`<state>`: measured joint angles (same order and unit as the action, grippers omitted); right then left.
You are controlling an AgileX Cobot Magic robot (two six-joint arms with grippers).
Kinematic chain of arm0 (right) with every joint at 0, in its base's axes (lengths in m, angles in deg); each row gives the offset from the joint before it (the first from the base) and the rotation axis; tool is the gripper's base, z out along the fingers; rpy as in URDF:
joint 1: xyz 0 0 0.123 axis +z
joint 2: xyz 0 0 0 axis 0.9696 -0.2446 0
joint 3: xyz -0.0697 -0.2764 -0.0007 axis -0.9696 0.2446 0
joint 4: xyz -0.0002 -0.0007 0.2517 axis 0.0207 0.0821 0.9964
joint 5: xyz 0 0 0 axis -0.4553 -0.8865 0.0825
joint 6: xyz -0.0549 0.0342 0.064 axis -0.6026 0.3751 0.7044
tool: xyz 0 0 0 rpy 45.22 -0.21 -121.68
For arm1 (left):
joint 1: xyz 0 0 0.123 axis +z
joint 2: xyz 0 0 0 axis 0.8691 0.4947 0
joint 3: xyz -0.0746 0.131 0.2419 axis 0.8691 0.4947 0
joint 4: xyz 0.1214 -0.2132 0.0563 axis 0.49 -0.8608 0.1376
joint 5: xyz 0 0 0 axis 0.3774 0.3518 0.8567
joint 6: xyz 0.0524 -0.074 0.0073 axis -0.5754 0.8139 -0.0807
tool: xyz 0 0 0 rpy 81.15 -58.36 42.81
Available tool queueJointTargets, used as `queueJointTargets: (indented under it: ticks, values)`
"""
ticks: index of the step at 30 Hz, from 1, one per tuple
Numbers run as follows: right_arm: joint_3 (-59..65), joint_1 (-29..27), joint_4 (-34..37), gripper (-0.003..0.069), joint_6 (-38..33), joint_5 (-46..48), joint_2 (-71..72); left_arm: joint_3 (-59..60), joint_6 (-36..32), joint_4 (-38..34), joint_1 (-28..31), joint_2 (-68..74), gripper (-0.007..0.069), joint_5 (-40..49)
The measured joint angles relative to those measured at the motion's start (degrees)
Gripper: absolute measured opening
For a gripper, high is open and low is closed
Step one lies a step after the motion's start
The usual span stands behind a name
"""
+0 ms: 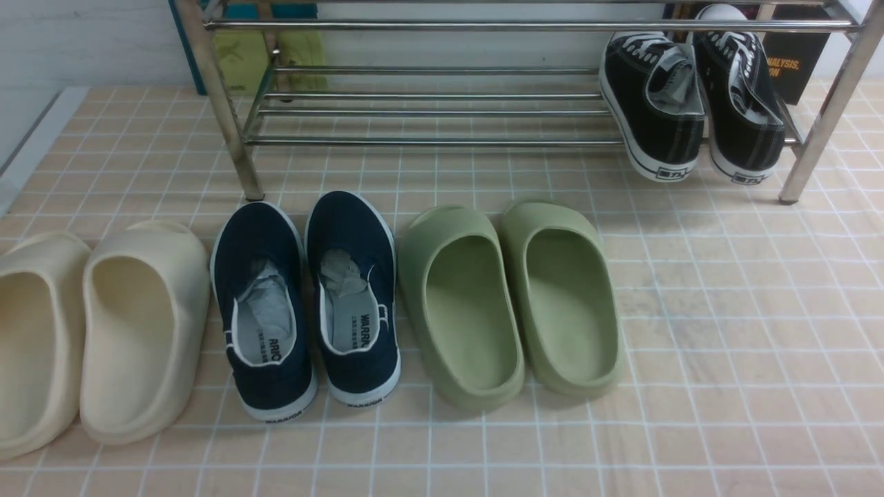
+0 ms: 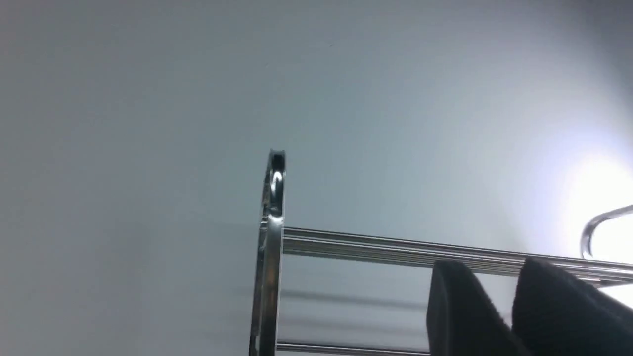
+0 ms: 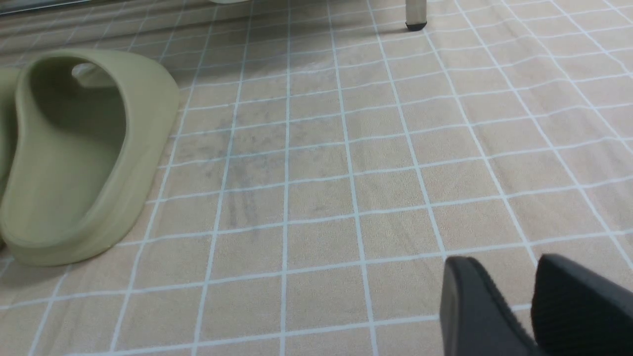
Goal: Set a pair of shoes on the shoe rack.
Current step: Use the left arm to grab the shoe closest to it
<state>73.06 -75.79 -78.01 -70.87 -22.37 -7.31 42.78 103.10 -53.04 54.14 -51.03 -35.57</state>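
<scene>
The pair of navy-blue slip-on shoes stands side by side on the tiled floor in the front view, the left shoe (image 1: 262, 304) next to the right shoe (image 1: 353, 290), heels toward me, paper stuffed inside. The chrome shoe rack (image 1: 428, 26) stands behind them; its post and bars also show in the left wrist view (image 2: 269, 247). Neither gripper shows in the front view. My left gripper (image 2: 492, 267) is raised, facing the rack's upper bars, partly open and empty. My right gripper (image 3: 504, 262) hangs low over bare floor tiles, partly open and empty. The navy shoes are out of both wrist views.
Two green foam slides (image 1: 459, 304) stand right of the navy shoes; one shows in the right wrist view (image 3: 74, 148). Two cream slides (image 1: 138, 324) stand at the left. Black lace-up sneakers (image 1: 652, 103) rest on the rack's lower shelf at the right. A rack leg (image 3: 415, 15) stands on the floor.
</scene>
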Motion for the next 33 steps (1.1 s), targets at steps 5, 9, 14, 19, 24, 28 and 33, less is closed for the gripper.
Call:
queueJointTargets:
  ticks: [5, 9, 14, 19, 24, 28, 33]
  values:
    - [0.0, 0.0, 0.0, 0.0209, 0.0, 0.0, 0.0, -14.5, -8.8, -2.6, 0.0, 4.7, 0.0034, 23.4]
    - [0.0, 0.0, 0.0, 0.0209, 0.0, 0.0, 0.0, -20.1, -13.7, -3.0, 0.0, 14.9, 0.0002, 37.4]
    - [0.0, 0.0, 0.0, 0.0209, 0.0, 0.0, 0.0, -20.1, -10.8, -3.6, 0.0, 29.9, 0.0002, 45.8]
    - [0.0, 0.0, 0.0, 0.0209, 0.0, 0.0, 0.0, -22.8, -4.0, -6.8, 0.0, 44.5, 0.0002, 55.4]
    - [0.0, 0.0, 0.0, 0.0210, 0.0, 0.0, 0.0, -29.5, -3.0, -9.5, 0.0, 59.1, 0.0007, 63.8]
    - [0.0, 0.0, 0.0, 0.0217, 0.0, 0.0, 0.0, -33.4, -2.6, -10.3, -0.6, 66.9, 0.0069, 64.5]
    - [0.0, 0.0, 0.0, 0.0223, 0.0, 0.0, 0.0, -36.2, -2.6, -10.2, -5.1, 74.2, 0.0273, 60.6]
